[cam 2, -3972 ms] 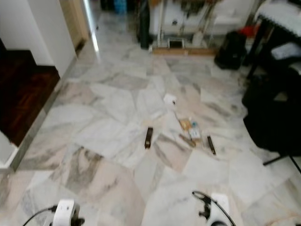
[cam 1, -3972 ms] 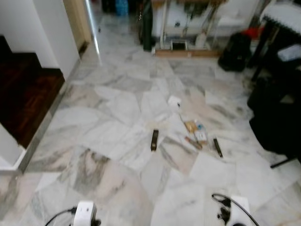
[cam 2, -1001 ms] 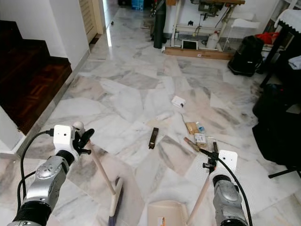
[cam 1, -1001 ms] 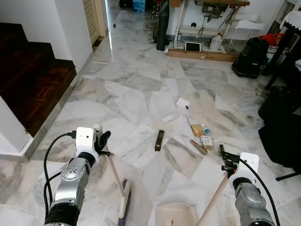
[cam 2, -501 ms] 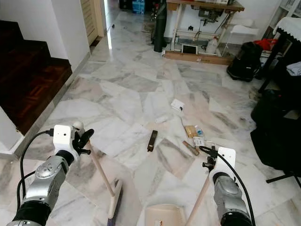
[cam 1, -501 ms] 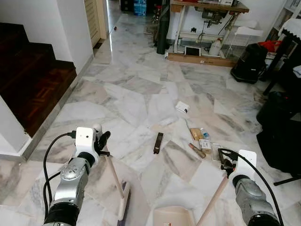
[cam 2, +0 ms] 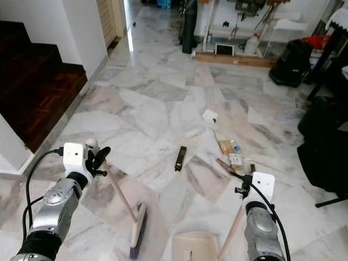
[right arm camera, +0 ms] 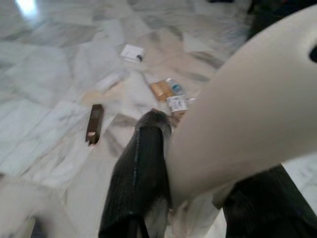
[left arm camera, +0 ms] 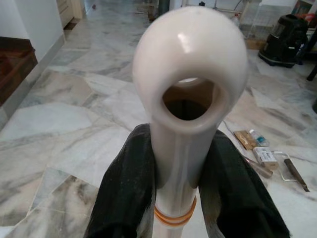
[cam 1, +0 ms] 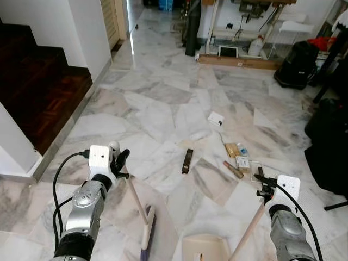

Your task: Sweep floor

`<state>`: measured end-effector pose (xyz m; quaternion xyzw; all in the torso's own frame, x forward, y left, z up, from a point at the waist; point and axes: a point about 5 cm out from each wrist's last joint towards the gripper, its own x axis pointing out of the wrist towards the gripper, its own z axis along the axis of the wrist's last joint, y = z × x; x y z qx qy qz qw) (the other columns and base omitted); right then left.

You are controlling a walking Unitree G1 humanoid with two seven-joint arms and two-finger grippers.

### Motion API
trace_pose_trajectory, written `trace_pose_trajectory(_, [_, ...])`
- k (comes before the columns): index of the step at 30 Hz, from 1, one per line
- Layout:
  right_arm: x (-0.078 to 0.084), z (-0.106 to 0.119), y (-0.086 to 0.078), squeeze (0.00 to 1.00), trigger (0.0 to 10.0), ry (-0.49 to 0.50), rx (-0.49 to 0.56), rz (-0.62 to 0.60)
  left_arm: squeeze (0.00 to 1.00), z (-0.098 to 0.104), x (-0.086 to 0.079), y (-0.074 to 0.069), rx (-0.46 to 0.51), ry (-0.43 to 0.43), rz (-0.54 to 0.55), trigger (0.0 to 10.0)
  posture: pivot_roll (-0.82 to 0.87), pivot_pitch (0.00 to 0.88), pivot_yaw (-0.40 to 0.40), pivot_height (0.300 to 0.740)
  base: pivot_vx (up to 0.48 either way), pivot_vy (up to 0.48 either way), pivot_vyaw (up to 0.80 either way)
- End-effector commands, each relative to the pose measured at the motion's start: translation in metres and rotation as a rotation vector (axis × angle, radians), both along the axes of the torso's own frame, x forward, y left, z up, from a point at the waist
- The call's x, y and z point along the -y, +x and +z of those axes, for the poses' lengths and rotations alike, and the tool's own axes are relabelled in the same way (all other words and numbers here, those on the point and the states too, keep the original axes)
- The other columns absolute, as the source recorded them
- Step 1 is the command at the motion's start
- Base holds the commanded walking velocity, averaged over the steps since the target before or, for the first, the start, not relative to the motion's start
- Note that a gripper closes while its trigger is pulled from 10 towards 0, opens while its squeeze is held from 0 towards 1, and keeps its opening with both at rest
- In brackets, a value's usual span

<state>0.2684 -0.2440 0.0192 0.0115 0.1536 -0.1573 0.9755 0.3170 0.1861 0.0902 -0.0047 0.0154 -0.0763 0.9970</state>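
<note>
The robot is standing on a white-and-grey veined marble floor [cam 1: 157, 117], with both silver arms raised in front of it. The left end effector [left arm camera: 184, 188] is clamping its two black fingers [left arm camera: 126, 191] around the cream plastic handle of a long broom [cam 1: 136, 198], just below the handle's rounded, holed top; the stick is slanting down and to the right to the flat brush head [cam 1: 147, 232], which is resting on the floor between the two arms. The right end effector [right arm camera: 198, 188] is closing its black fingers [right arm camera: 141, 173] on the pale wooden-coloured handle of a cream plastic dustpan [cam 1: 205, 247], whose tray is sitting on the floor at the lower edge of the head views, just right of the brush head. Ahead of both tools, litter is lying scattered on the marble: a dark brown rectangular bar [cam 1: 187, 161] alone nearest the broom, a small white box [cam 1: 216, 118] farther away, and to the right a loose cluster of small packets and wrappers [cam 1: 238, 157], with a thin dark stick [left arm camera: 297, 174] at its far right edge. A dark wooden staircase [cam 1: 38, 87] is rising along the left beside a white wall, and black bags and furniture [cam 1: 326, 141] are standing along the right side of the room.
</note>
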Motion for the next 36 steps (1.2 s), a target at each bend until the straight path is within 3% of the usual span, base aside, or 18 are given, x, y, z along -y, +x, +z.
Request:
trace_pose_trajectory(1, [0.006,0.01,0.001,0.0,10.0,-0.013,0.075,-0.042,0.0,0.007,-0.001,0.001,0.041,0.024,0.011,10.0,-0.09,0.066,-0.033,0.74,0.0,0.0,0.0])
trace_pose_trajectory(7, [0.001,0.025,0.004,0.0,10.0,-0.035,0.199,-0.02,0.0,0.015,0.007,0.002,0.088,0.047,-0.014,10.0,-0.09,0.066,-0.03,0.74,0.0,0.0,0.0])
trace_pose_trajectory(12, [-0.003,0.031,0.006,0.0,10.0,-0.059,0.243,-0.005,0.0,0.016,0.009,0.002,0.095,0.045,-0.014,10.0,-0.09,0.066,-0.031,0.74,0.0,0.0,0.0])
trace_pose_trajectory(30, [-0.014,0.03,0.01,0.0,10.0,-0.035,0.256,0.016,0.0,0.016,0.007,0.0,0.119,0.029,0.055,10.0,-0.09,0.038,-0.03,0.74,0.0,0.0,0.0])
trace_pose_trajectory(36, [-0.016,0.029,0.009,0.0,10.0,-0.033,0.256,0.02,0.0,0.017,0.004,0.001,0.121,0.016,0.076,10.0,-0.09,0.016,-0.027,0.74,0.251,0.0,0.0])
